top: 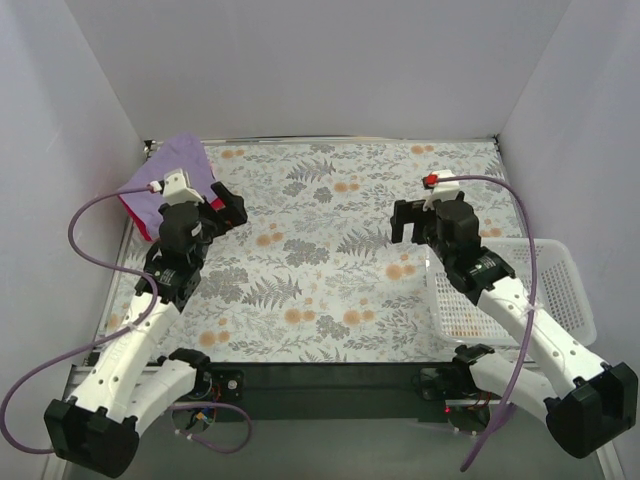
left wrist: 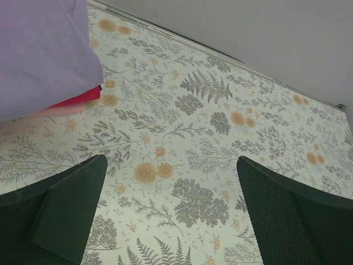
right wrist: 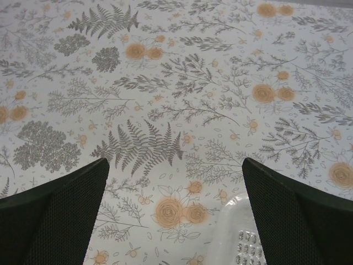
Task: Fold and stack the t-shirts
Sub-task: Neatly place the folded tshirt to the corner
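From above, your left arm covers part of the purple shirt (top: 175, 170). The red shirt (top: 136, 213) under it shows only as a thin strip along the near side, so you cannot tell how neatly either is folded. Both lie stacked in the far left corner of the table. Your right arm crosses the white basket (top: 568, 290) at the right edge and hides part of it. A floral tablecloth (top: 330, 270) covers the table, and plain white walls (top: 320, 70) close it in on three sides. The left claw (top: 231, 206) hangs just right of the shirts, and the right claw (top: 407, 220) is near the basket's far left corner. Both look spread and empty.

In the left wrist view, the purple shirt fills the top left corner and runs out of frame, with a sliver of red beneath its lower edge. Ferns and orange flowers stretch to the foot of the wall. Your left claw's two fingers stand wide apart, clear of the shirts, with only tablecloth between them.

In the right wrist view, a blurred white corner of the basket pokes in at the bottom edge, cut off. The rest is tablecloth. The right claw's fingers are spread wide and grip nothing.
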